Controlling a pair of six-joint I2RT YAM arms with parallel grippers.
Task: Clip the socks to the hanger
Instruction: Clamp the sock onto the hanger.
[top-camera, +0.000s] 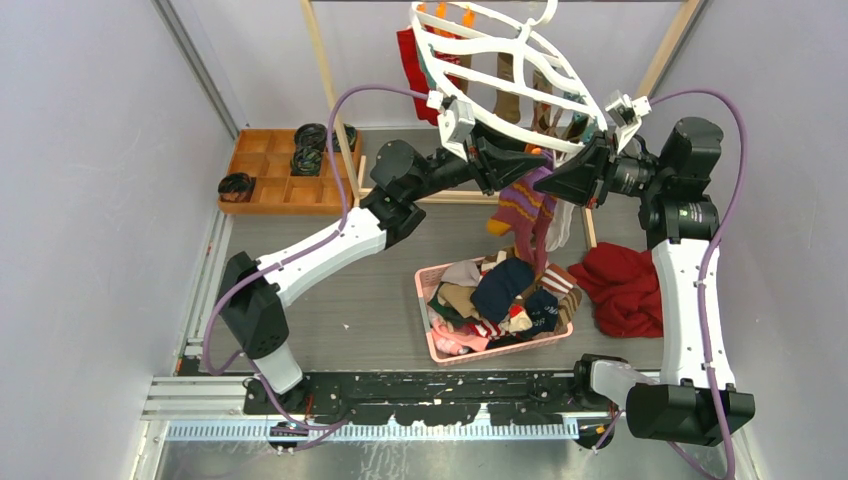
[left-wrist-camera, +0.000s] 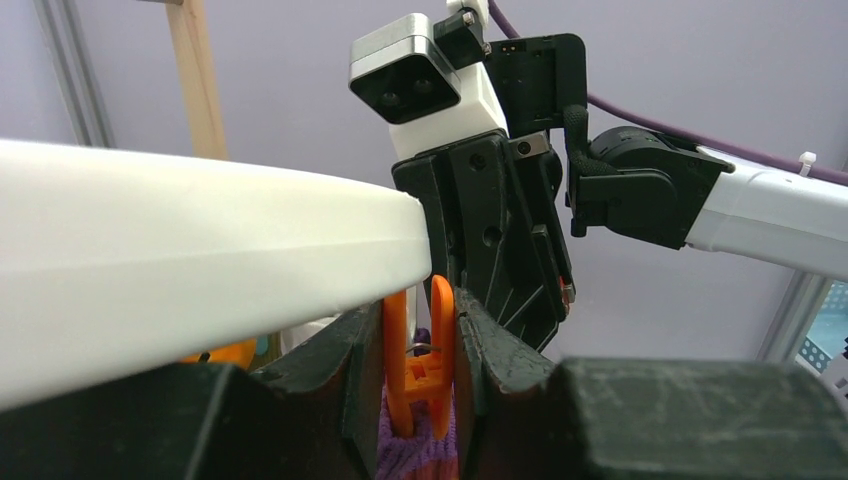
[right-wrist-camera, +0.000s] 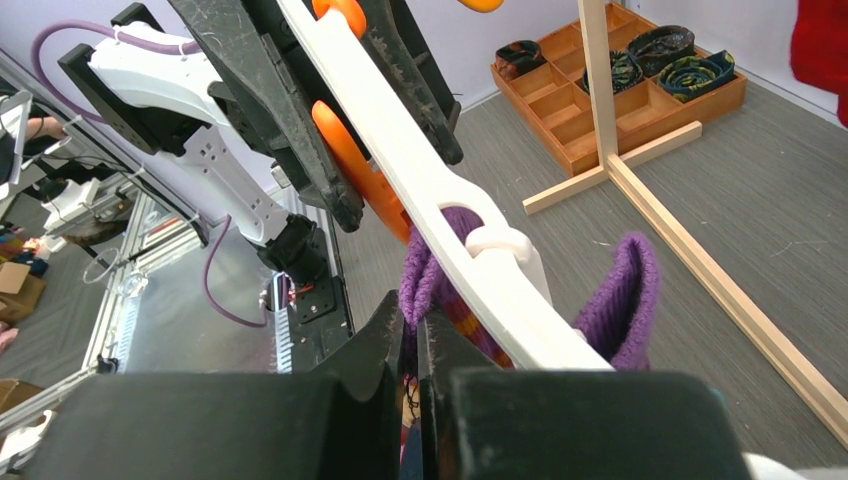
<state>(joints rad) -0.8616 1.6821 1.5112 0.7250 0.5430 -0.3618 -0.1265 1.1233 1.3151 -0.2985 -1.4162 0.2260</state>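
Squeezing an orange peg (left-wrist-camera: 410, 385) on the underside of the hanger (left-wrist-camera: 200, 270), the left gripper (left-wrist-camera: 418, 335) has its jaws partly closed, one pad pressed on each handle of that peg. Directly under the peg, the cuff of a purple striped sock (left-wrist-camera: 410, 460) sits between the peg's lower ends; whether the peg bites the fabric I cannot tell. The right gripper (right-wrist-camera: 412, 325) comes at the hanger's near rim from the opposite side, jaws all but closed and pinching the sock's purple cuff just below the rim. The rest of the sock drapes down beneath the hanger.

From above, the hanger is tilted, with both grippers meeting under its near edge. More socks (top-camera: 507, 80) dangle from pegs on the hanger's far side. Well below the hanger, a pink basket (top-camera: 421, 290) holds a heap of loose socks. A red cloth (top-camera: 625, 285) lies below and to the right of the hanger, and a wooden tray (top-camera: 270, 190) stands well to its left.
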